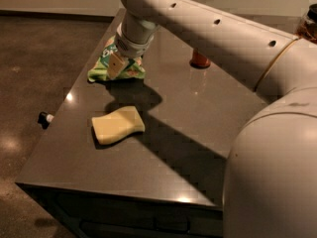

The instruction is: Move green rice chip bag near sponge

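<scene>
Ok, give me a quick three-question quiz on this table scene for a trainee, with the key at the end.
1. True or false: the gripper is at the green rice chip bag, near the far left corner of the table.
2. Where does the sponge lie relative to the bag?
A) nearer the camera, apart from it
B) touching it
C) underneath it
3. Fill in: the arm partly hides a red ___ standing toward the table's far side.

Key: 1 true; 2 A; 3 soda can.
</scene>
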